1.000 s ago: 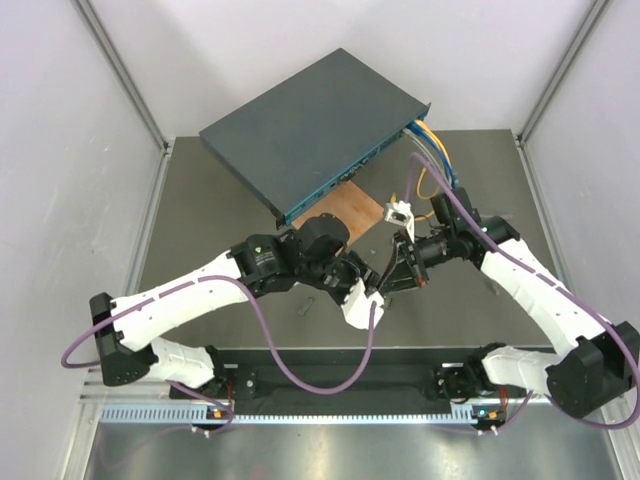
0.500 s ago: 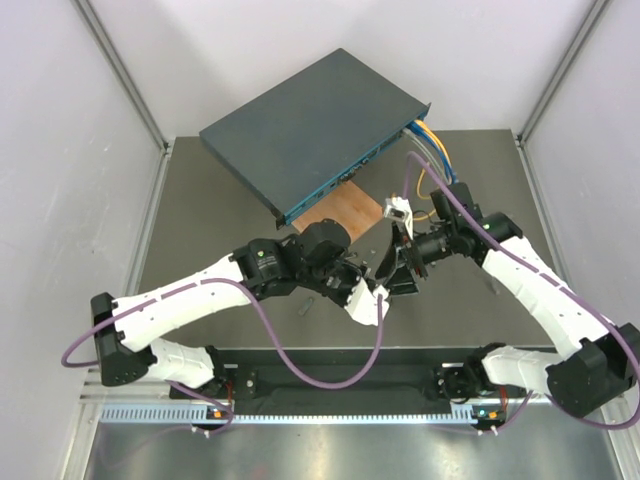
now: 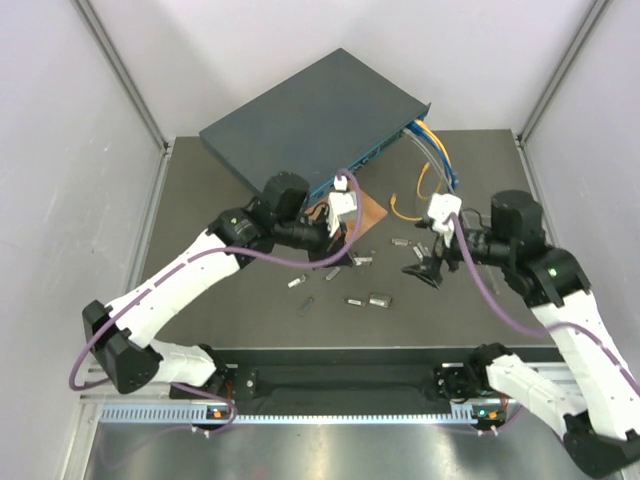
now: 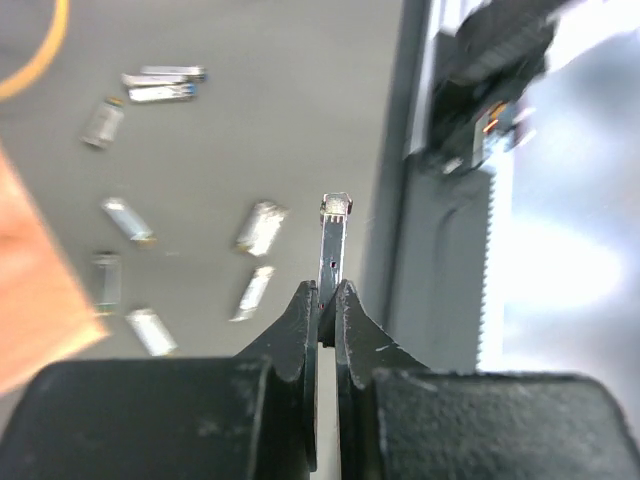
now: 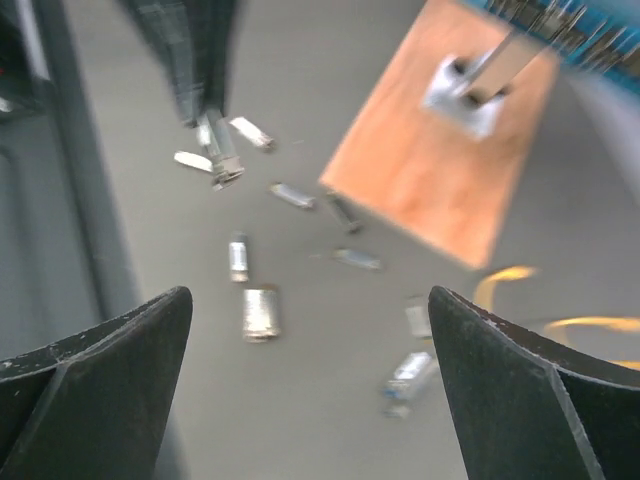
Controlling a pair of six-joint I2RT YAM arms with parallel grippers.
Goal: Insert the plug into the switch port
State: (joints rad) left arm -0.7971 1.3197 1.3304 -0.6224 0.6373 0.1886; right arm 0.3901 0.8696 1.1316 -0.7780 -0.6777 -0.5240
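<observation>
The switch [image 3: 318, 122] is a dark blue-grey box at the back, its teal face [image 3: 352, 168] with a row of sockets turned toward me and blurred in the right wrist view [image 5: 560, 20]. My left gripper [image 3: 333, 256] hangs above the table in front of that face. It is shut on a thin metal plug [image 4: 332, 245] that sticks out past its tips [image 4: 327, 290]. The right wrist view shows that held plug [image 5: 218, 155] too. My right gripper [image 3: 424, 268] is apart to the right, its jaws [image 5: 308, 295] wide open with nothing between them.
Several loose metal plugs [image 3: 378, 298] lie scattered on the dark table [image 3: 200, 210]. A brown wooden square [image 5: 440, 170] carrying a small metal fitting [image 5: 465, 95] lies before the switch. Yellow and blue cables [image 3: 436, 152] run from the switch's right end.
The two grippers were together at mid-table. The left one shut on the plug, the right one opened and let go. The left has moved toward the switch and the right has drawn back rightward.
</observation>
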